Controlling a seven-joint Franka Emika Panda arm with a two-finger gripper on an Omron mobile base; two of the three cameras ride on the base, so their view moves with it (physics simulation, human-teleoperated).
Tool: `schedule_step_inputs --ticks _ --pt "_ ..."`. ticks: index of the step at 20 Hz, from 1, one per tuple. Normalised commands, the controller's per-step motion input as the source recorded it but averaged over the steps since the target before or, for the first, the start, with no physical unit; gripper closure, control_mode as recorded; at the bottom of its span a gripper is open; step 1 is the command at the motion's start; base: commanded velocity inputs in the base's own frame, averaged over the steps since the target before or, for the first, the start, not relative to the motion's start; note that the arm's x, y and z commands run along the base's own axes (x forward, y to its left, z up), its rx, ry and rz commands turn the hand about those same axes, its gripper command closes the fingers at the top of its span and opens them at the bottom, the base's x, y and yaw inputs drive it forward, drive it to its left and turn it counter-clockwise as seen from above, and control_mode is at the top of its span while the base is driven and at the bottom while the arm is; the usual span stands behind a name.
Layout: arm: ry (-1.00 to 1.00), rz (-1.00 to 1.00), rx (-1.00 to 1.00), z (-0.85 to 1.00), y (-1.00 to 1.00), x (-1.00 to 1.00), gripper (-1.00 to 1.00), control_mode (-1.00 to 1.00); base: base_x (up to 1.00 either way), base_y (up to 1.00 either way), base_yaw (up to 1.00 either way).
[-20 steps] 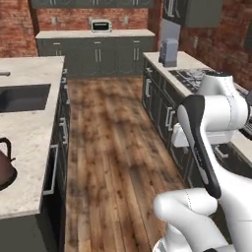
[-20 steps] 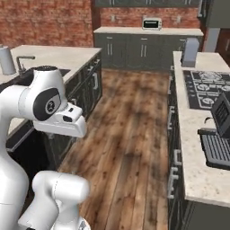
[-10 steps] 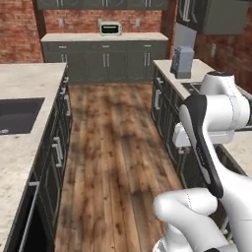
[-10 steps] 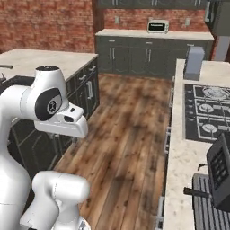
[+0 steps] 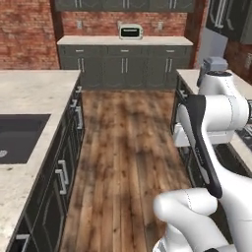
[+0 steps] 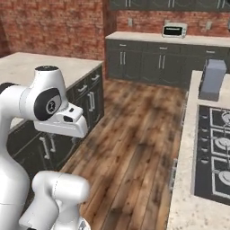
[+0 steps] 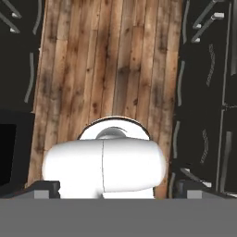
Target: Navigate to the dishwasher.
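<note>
Two base views have shifted whole since a second ago – the back wall with its toaster (image 5: 130, 32) sits nearer and more square ahead, and the sink (image 5: 19, 138) in the left table (image 5: 34, 88) has slid down toward the frame's lower edge. I read that as my base driving up the aisle, not as anything in the kitchen moving. My arm is folded close over the base in the same pose as before.

I cannot yet pick out the dishwasher with any certainty: no long silver bar handle shows. In the hand view a flat black panel (image 7: 11, 148) lies under the cabinet row at one edge of the wood floor (image 7: 111, 60), and that may be it – a guess. If so, I judge that the drive is not finished.

My pincer (image 7: 118, 187) looks open; its tips stand well apart with nothing held.

On the right table (image 6: 186, 202) lie the stove (image 6: 215, 152) and a grey box-like appliance (image 6: 211, 80). Between the two rows of dark cabinets the floor lies bare, so nothing blocks the way
</note>
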Motion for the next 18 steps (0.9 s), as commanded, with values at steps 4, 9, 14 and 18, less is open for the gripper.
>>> schedule_step_inputs --ticks 4,9,14,18 --pt "0.0 0.0 0.0 0.0 0.0 0.0 -1.0 1.0 1.0 -0.38 0.27" --pt "0.0 0.0 0.0 0.0 0.0 0.0 -1.0 1.0 1.0 -0.42 0.32" --pt "0.0 0.0 0.0 0.0 0.0 0.0 -1.0 1.0 0.7 -0.23 0.63" --pt "0.0 0.0 0.0 0.0 0.0 0.0 -1.0 1.0 -0.15 0.0 1.0"
